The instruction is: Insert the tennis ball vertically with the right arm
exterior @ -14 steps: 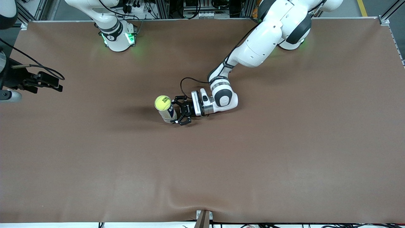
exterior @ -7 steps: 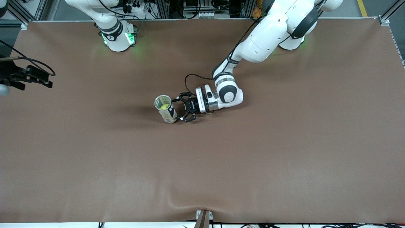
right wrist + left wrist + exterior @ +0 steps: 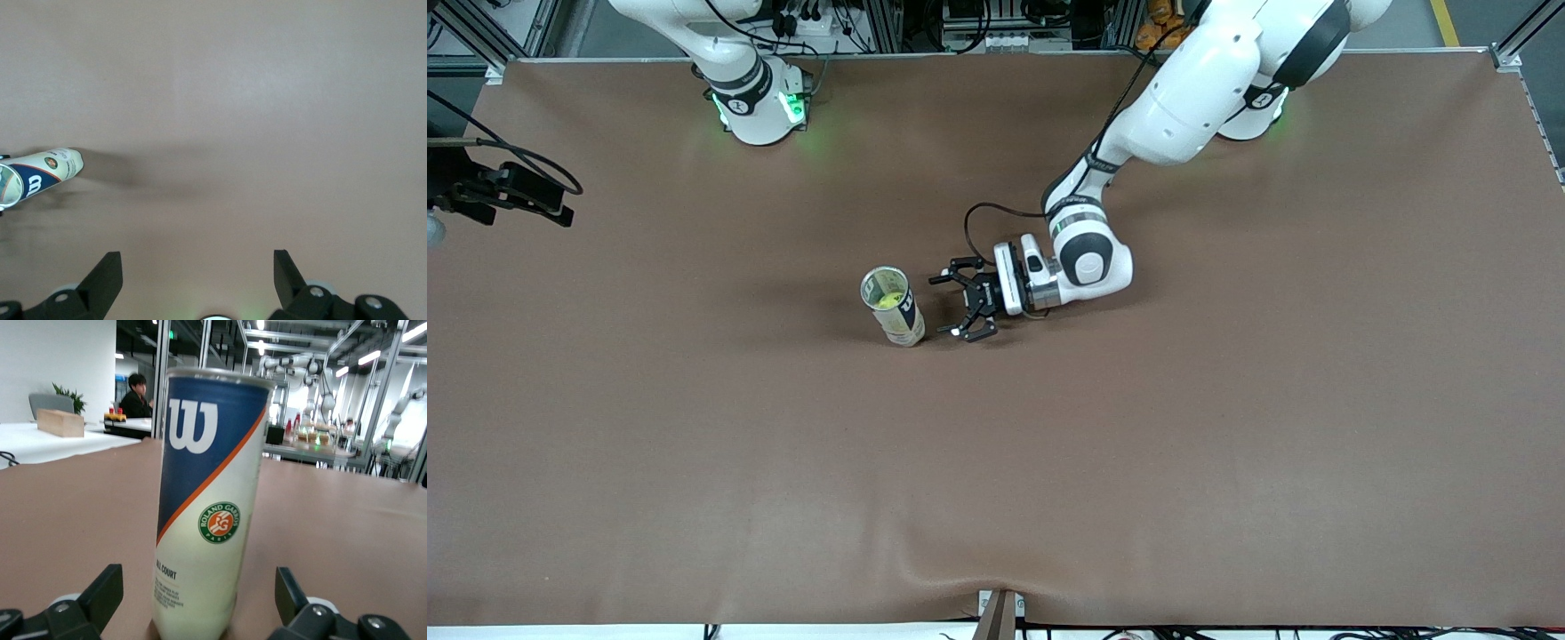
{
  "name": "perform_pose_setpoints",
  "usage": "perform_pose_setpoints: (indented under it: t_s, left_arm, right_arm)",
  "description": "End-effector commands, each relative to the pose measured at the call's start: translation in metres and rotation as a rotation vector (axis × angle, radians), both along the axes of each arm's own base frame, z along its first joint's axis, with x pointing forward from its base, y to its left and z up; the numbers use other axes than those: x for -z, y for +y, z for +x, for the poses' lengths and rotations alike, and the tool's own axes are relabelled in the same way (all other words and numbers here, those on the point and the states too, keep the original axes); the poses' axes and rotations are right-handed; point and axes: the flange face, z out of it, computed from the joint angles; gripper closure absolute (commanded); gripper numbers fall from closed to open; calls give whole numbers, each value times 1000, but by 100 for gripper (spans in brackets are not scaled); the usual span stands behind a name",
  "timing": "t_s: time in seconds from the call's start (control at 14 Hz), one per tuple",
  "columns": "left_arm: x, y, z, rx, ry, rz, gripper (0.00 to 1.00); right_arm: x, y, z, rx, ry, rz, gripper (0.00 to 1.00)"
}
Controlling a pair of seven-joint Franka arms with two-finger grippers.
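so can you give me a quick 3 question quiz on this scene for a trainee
1. True or false: the tennis ball sits inside the upright Wilson ball can.
2. Pick one. The left pincer is:
A. shut on the can
B. open beside the can, not gripping it
C. holding the ball above the can
3. Fill in: the right pincer hangs open over the table at the ___ arm's end.

Key: 1 true; 2 B; 3 right
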Motion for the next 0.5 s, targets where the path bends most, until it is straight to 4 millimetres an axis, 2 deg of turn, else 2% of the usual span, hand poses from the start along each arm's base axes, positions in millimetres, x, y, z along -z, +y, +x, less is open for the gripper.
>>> perform_pose_setpoints:
  t_s: [0.0, 0.14, 0.21, 0.43]
  left_arm:
    - [-46, 28, -3, 19, 9, 103, 0]
    - [-65, 43, 1, 39, 30, 163, 0]
    - [-69, 52, 6, 55, 34, 181, 0]
    - [-77, 87, 31, 91, 9, 242, 0]
  right_arm:
    - [-7, -4, -7, -27, -22, 4, 0]
    - [-4, -1, -7, 157, 2, 17, 0]
    - [-2, 2, -6, 180, 12, 36, 0]
    - [-6, 3, -7, 87, -8, 38, 0]
